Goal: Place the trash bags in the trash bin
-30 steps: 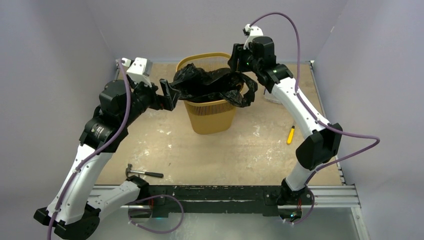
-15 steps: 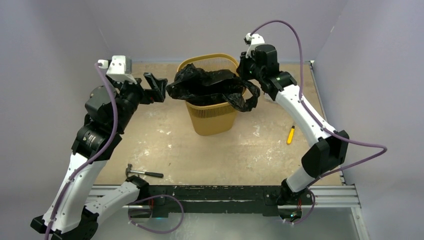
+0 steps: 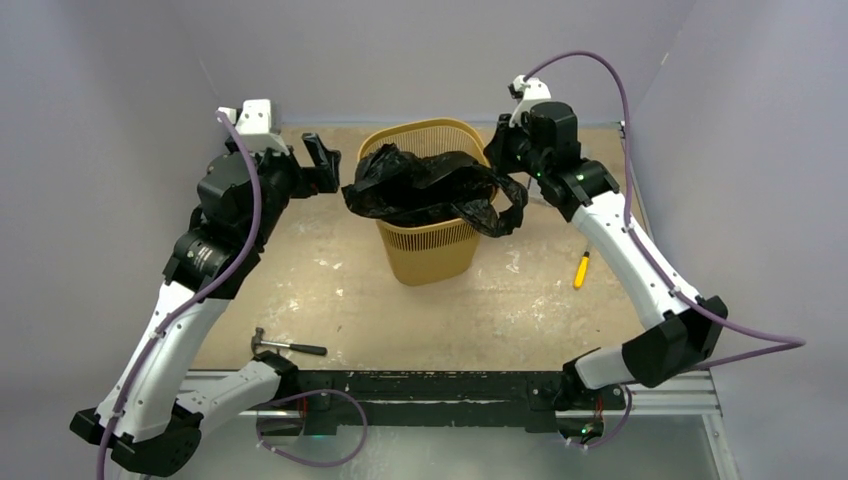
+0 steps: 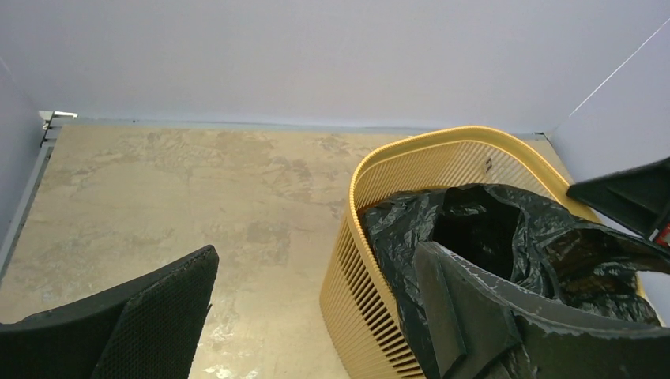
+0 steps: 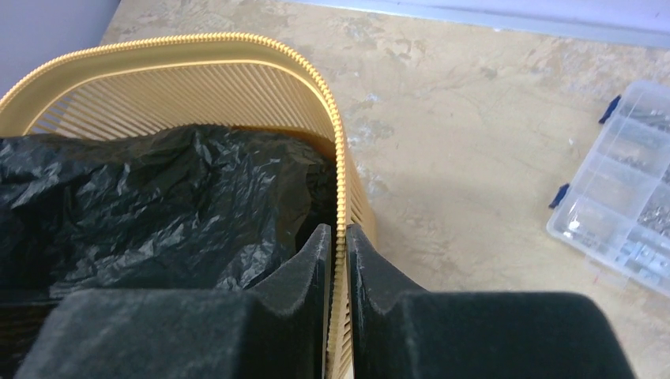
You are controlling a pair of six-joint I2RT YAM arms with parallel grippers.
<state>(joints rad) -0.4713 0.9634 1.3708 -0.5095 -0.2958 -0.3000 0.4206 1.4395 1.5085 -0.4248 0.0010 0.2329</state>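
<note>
The orange-yellow mesh trash bin (image 3: 430,245) stands upright at mid-table. The glossy black trash bag (image 3: 425,190) is bunched in its mouth, spilling over the left rim, with a loop hanging outside the right front. My left gripper (image 3: 322,165) is open and empty, just left of the bin. In the left wrist view my left gripper (image 4: 316,257) has its right finger over the bag (image 4: 482,229) and the bin rim (image 4: 371,166). My right gripper (image 5: 338,233) is shut on the bin's right rim (image 5: 197,75), one finger inside next to the bag (image 5: 158,205).
A hammer (image 3: 285,345) lies near the front left edge. A yellow-handled screwdriver (image 3: 580,270) lies right of the bin. A clear plastic parts box (image 5: 624,213) sits on the table behind the right arm. Walls close the back and both sides.
My left gripper has drawn back left and away from the bag's edge. My right arm has moved right, and the bin has shifted slightly right with it.
</note>
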